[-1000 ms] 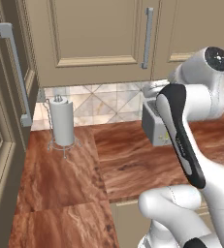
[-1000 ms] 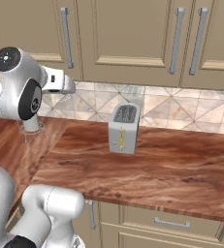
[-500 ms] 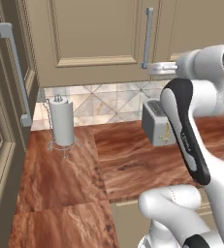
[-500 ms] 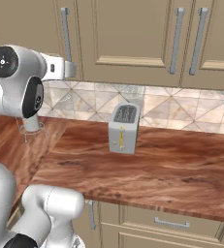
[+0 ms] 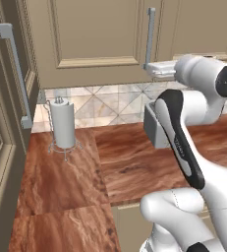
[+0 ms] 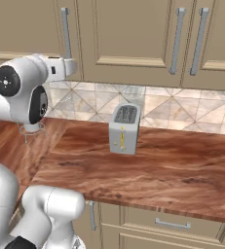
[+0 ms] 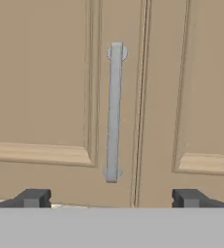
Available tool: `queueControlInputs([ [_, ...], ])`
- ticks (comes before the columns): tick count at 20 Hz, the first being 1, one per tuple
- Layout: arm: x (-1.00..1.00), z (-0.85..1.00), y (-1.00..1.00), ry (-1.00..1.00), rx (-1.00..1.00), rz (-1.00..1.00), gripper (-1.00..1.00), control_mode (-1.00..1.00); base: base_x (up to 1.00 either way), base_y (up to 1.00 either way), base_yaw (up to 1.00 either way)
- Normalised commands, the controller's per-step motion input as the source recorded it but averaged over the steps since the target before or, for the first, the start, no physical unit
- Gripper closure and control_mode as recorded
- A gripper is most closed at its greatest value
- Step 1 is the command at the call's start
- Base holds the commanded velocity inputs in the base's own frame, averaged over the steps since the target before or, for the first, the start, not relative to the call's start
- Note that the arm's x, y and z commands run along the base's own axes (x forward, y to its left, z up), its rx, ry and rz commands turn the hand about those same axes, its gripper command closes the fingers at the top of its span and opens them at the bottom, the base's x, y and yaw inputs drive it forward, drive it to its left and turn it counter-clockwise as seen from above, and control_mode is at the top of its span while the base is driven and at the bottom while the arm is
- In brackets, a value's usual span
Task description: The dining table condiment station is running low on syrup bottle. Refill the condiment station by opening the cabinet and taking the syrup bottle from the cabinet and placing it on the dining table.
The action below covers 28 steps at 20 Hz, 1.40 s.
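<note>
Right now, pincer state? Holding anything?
Pincer: open, jaws wide apart, holding nothing; it faces the cabinet handle and is not yet on it.

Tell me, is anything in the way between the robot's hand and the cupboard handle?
Nothing visible is. The open gripper faces the closed cupboard door, and its grey handle is straight ahead, not yet touched.

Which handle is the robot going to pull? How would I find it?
Look at the tan wall cabinets above the tiled wall. The grey bar handle stands upright on the door right in front of the open gripper. It sits beside the seam between two doors, above and to the left of the toaster.
</note>
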Motion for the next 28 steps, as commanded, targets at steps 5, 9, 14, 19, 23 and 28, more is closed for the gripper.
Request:
queueControlInputs([
  [5,0.07,0.0,0.14,-0.44,-0.03,0.0,-1.0,-1.0,0.0,0.0,0.0],
  [9,0.39,0.0,0.31,-0.2,0.0,0.0,-1.0,-1.0,0.0,0.0,0.0],
  [14,0.21,0.29,0.07,-0.02,0.0,-0.01,-1.0,-1.0,0.0,0.0,0.0],
  [19,0.09,0.27,0.0,0.0,0.0,-0.07,-1.0,-1.0,0.0,0.0,0.0],
  [23,0.18,0.08,0.0,0.0,0.0,-0.05,-1.0,-1.0,0.0,0.0,0.0],
  [28,0.31,0.0,0.0,0.01,0.0,-0.01,-1.0,-1.0,0.0,0.0,0.0],
])
